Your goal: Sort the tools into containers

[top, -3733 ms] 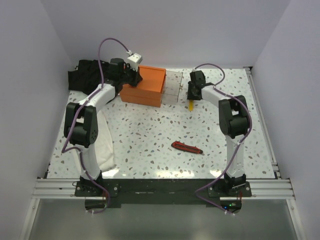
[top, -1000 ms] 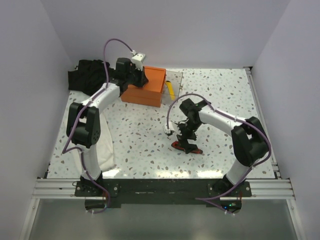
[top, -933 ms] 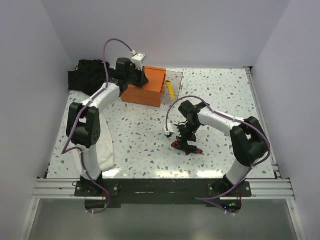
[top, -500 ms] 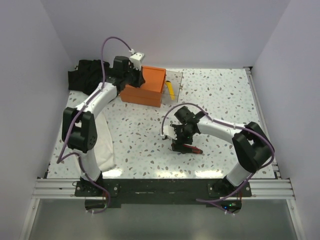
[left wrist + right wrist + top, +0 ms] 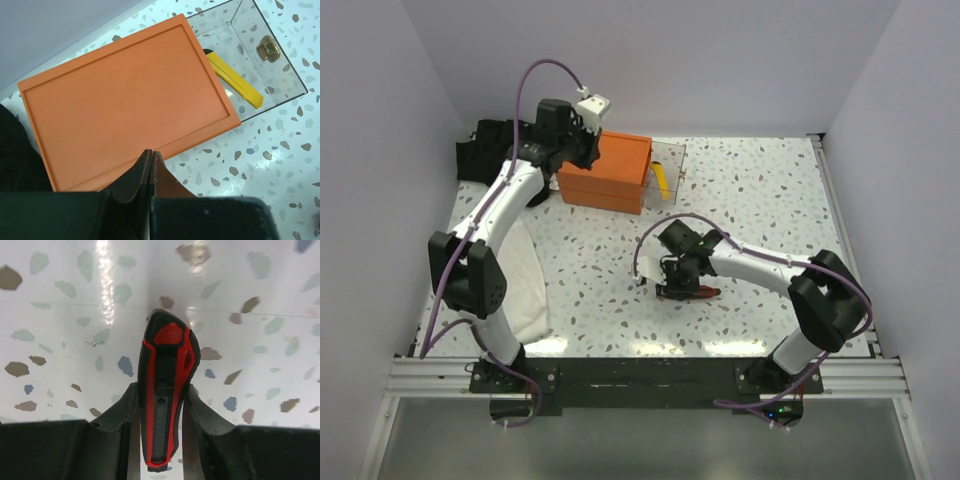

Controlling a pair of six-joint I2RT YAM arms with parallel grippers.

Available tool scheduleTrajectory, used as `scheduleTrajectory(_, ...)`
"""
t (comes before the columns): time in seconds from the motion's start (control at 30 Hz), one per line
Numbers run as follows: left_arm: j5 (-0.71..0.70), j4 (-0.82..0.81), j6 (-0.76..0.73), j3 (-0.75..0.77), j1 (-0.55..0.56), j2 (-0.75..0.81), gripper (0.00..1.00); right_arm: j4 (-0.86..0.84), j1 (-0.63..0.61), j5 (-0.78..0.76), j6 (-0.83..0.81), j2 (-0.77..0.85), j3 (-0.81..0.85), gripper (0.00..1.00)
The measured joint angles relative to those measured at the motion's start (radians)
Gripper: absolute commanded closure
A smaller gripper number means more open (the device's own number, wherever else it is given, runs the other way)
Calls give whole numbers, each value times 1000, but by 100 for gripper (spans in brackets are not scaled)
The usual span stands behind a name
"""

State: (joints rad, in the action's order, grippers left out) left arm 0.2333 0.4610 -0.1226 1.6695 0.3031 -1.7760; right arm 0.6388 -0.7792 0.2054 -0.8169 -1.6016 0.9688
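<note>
1. The step in hand looks like the pickup of the red-and-black knife (image 5: 165,385). It lies on the speckled surface (image 5: 590,260) near the middle, well apart from the orange box (image 5: 610,170).
2. The right jaws are down over it, one against each flank of the handle, so they pinch the knife across its width (the wrist view shows no gap on either side). I cannot tell whether it has left the surface yet.
3. The left jaws are pressed together with nothing between them, hanging above the near edge of the orange box.
4. A clear tray (image 5: 250,55) stands pulled out from the side of the box, and the yellow knife (image 5: 232,80) lies aslant inside it.
5. My guess is that the red-and-black knife belongs in that same tray, beside the yellow one.
6. The next move calls for a fresh grip, then a straight lift and a carry across the surface to the tray. After that comes a descent that clears the tray's wall before the jaws part.
7. The grip sits well back on the handle, so the nose could droop in transit. The left arm (image 5: 505,195) near the box also narrows the approach.
</note>
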Motion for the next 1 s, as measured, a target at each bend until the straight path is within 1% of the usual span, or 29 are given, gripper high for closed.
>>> scheduleTrajectory(0.03, -2, 5, -3, 5, 0, 5, 100, 7, 0, 3, 11, 1, 21, 94)
scheduleTrajectory(0.1, -3, 11, -14, 14, 3, 16, 100, 28, 3, 23, 50, 6, 104, 100)
scheduleTrajectory(0.23, -5, 7, -45, 16, 11, 31, 100, 11, 32, 85, 158, 33, 308, 100)
scheduleTrajectory(0.27, -8, -2, -52, 16, 14, 35, 100, -15, 49, 98, 213, 40, 360, 100)
scheduleTrajectory(0.37, -31, -37, -53, 13, 18, 53, 100, -143, 141, 143, 422, 47, 482, 100)
scheduleTrajectory(0.47, -56, -85, -53, -23, 19, 108, 100, -367, 295, 220, 725, 38, 510, 100)
scheduleTrajectory(0.5, -62, -95, -53, -36, 19, 129, 100, -455, 352, 235, 836, 19, 515, 100)
scheduleTrajectory(0.53, -67, -102, -53, -45, 19, 146, 100, -500, 385, 235, 898, -4, 526, 100)
scheduleTrajectory(0.6, -81, -116, -54, -67, 19, 187, 100, -545, 438, 232, 1002, -100, 604, 100)
scheduleTrajectory(0.7, -95, -144, -55, -119, 19, 249, 100, -603, 446, 230, 1095, -263, 726, 100)
scheduleTrajectory(0.83, -113, -167, -57, -173, 19, 298, 100, -619, 429, 221, 1148, -418, 814, 100)
scheduleTrajectory(0.93, -121, -168, -58, -206, 19, 311, 100, -616, 420, 192, 1154, -488, 842, 100)
scheduleTrajectory(0.97, -123, -167, -58, -214, 19, 311, 100, -609, 418, 177, 1153, -498, 845, 96)
scheduleTrajectory(1.0, -126, -169, -58, -224, 19, 311, 100, -602, 418, 170, 1152, -502, 845, 95)
